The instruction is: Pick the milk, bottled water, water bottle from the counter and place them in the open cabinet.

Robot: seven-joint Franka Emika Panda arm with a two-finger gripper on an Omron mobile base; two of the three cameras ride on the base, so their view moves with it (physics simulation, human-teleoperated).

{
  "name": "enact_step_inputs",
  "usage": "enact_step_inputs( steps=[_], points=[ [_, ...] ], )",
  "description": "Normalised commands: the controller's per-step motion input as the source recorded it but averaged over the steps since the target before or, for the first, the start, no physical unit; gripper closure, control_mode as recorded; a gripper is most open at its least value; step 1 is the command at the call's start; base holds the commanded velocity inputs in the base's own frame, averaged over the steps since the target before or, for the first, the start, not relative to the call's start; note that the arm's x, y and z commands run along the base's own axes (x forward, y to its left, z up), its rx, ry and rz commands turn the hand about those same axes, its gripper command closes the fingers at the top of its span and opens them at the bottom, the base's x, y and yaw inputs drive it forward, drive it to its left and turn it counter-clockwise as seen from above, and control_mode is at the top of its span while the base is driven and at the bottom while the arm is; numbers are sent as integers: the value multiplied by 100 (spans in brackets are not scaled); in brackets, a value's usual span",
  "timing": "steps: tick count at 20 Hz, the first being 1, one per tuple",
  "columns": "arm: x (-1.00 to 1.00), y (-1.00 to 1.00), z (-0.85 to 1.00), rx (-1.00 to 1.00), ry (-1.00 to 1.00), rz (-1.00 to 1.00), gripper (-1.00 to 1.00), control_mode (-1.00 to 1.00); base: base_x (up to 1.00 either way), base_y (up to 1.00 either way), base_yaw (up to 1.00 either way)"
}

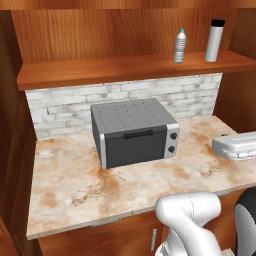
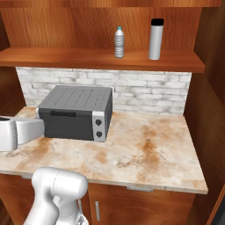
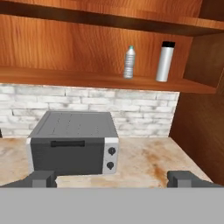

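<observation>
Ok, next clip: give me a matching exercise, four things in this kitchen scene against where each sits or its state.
Things:
1. bottled water
2. water bottle
3. toaster oven
4. tool

Places or states:
A. on the stone top, in front of the white brick
B. open, holding nothing
C. on the cabinet shelf, nearer the right side wall
D. on the cabinet shelf, left of the silver cylinder

Pairs: 1-D, 2-C, 3-A, 4-B
</observation>
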Motion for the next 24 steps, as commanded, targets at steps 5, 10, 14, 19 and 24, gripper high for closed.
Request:
enact_step_inputs(
  steps=[5, 10, 14, 19, 24],
  points=[
    [0, 0, -2, 0, 18, 0, -100, -100, 0, 0, 0],
    [0, 0, -4, 0, 19, 0, -100, -100, 0, 0, 0],
    [0, 0, -3, 0, 20, 0, -100, -100, 0, 0, 0],
    [-2, 0, -6, 0, 15, 0, -100, -100, 0, 0, 0],
    [-1, 1, -10, 0, 20, 0, -100, -100, 0, 0, 0]
  ],
)
